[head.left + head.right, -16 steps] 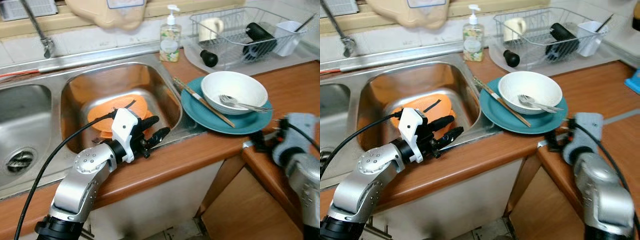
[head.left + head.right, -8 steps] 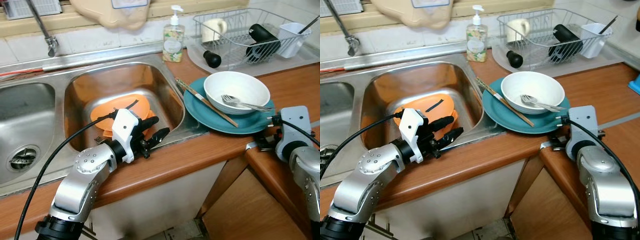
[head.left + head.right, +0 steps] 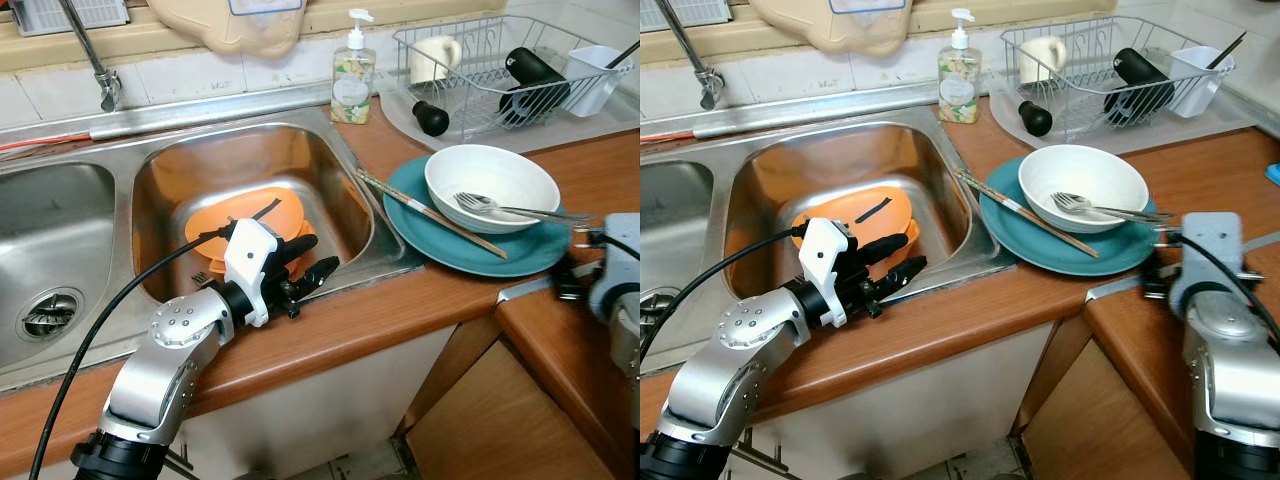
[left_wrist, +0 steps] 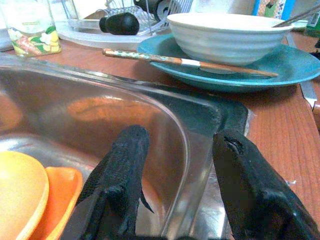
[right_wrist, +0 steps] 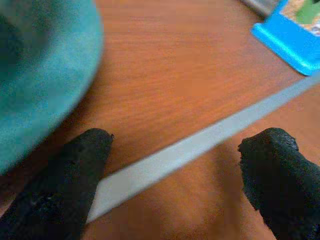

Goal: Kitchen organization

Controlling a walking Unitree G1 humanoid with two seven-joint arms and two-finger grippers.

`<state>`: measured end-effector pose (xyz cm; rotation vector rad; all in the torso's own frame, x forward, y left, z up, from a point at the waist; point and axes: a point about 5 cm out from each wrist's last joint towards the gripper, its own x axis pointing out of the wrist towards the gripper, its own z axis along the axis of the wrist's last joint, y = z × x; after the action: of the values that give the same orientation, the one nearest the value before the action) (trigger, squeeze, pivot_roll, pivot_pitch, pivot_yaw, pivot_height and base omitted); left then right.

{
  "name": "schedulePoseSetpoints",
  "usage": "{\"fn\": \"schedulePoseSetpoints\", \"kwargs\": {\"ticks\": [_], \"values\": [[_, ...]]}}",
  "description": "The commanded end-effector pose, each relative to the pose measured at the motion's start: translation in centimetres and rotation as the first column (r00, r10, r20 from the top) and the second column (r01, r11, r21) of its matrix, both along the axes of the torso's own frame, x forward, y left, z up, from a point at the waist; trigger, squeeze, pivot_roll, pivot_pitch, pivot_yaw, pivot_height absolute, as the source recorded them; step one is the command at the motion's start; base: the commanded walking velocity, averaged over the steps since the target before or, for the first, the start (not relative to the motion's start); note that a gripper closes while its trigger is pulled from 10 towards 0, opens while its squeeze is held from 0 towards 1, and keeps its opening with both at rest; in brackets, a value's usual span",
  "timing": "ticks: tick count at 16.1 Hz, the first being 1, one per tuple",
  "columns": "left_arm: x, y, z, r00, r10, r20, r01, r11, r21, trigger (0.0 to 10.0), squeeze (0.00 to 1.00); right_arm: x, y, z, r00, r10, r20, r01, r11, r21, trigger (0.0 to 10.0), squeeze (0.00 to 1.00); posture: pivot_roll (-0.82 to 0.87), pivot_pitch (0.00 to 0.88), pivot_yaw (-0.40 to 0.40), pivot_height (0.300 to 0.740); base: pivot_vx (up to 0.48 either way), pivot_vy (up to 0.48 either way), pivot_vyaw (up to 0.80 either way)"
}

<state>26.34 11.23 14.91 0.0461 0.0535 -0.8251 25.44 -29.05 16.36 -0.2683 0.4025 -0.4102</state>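
Dishes on the bench right of the sink, a white bowl (image 3: 1083,187) with a fork on a teal plate (image 3: 1035,245), looked hard, slick and breakable, best taken at the rim, while both grippers' fingers (image 5: 65,175) stood open and empty.

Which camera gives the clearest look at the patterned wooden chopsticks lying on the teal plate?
The left wrist view: the patterned wooden chopsticks lie close and sharp across the round teal plate, beside the white ceramic bowl. Both eye views show them whole but smaller. The right wrist view catches just a blurred plate edge.
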Motion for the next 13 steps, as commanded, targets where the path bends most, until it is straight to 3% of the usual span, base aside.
{"fn": "schedulePoseSetpoints", "kwargs": {"ticks": [1,3,6,7,8,9,10,11,13], "values": [[-0.1,0.0,-0.2,1.0,-0.002,0.002,0.002,1.0,0.02,10.0,0.0,-0.1,-0.5,0.3,1.0,-0.018,0.007,0.018,0.999,-0.034,10.0,0.0,-0.2,0.0,0.03,0.74,0.0,0.0,0.0],[-0.1,0.0,-0.2,1.0,-0.002,0.002,0.002,1.0,0.02,10.0,0.0,-0.3,-0.9,0.3,1.0,-0.009,-0.011,0.008,0.994,-0.106,10.0,0.0,-0.2,0.0,0.03,0.74,0.0,0.0,0.0],[-0.1,0.0,-0.2,1.0,-0.002,0.001,0.002,1.0,0.022,10.0,0.0,-0.6,-1.8,0.6,0.999,-0.048,0.011,0.049,0.99,-0.132,10.0,0.0,-0.2,0.0,0.029,0.74,0.0,0.0,0.0],[-0.1,0.0,-0.2,1.0,-0.002,0.0,0.002,1.0,0.022,10.0,0.0,-0.6,-2.0,0.7,0.995,-0.077,0.065,0.08,0.996,-0.045,10.0,0.0,-0.2,0.0,0.029,0.74,0.0,0.0,0.0],[-0.2,0.0,-0.2,1.0,-0.001,-0.001,0.001,1.0,0.021,10.0,0.0,-0.8,-2.4,0.6,0.984,-0.13,0.125,0.115,0.986,0.121,10.0,0.0,-0.2,0.0,0.028,0.74,0.0,0.0,0.0],[-0.2,0.0,-0.2,1.0,-0.001,-0.001,0.001,1.0,0.02,10.0,0.0,-0.9,-2.4,0.5,0.981,-0.142,0.136,0.12,0.98,0.158,10.0,0.0,-0.2,0.0,0.028,0.74,0.0,0.0,0.0],[-0.2,0.0,-0.2,1.0,-0.001,-0.001,0.001,1.0,0.019,10.0,0.0,-1.2,-3.0,0.1,0.969,-0.2,0.145,0.157,0.952,0.263,10.0,0.0,-0.2,0.0,0.029,0.74,0.0,0.0,0.0],[-0.3,0.0,-0.2,1.0,-0.001,-0.002,0.001,1.0,0.019,10.0,0.0,-1.2,-3.1,0.1,0.964,-0.218,0.155,0.165,0.94,0.298,10.0,0.0,-0.2,0.0,0.029,0.74,0.0,0.0,0.0],[-0.3,0.1,-0.2,1.0,-0.002,-0.004,0.002,1.0,0.019,10.0,0.0,-1.2,-2.7,0.7,0.934,-0.265,0.24,0.119,0.864,0.49,10.0,0.0,-0.21,0.0,0.035,0.74,0.0,0.0,0.0]]}}
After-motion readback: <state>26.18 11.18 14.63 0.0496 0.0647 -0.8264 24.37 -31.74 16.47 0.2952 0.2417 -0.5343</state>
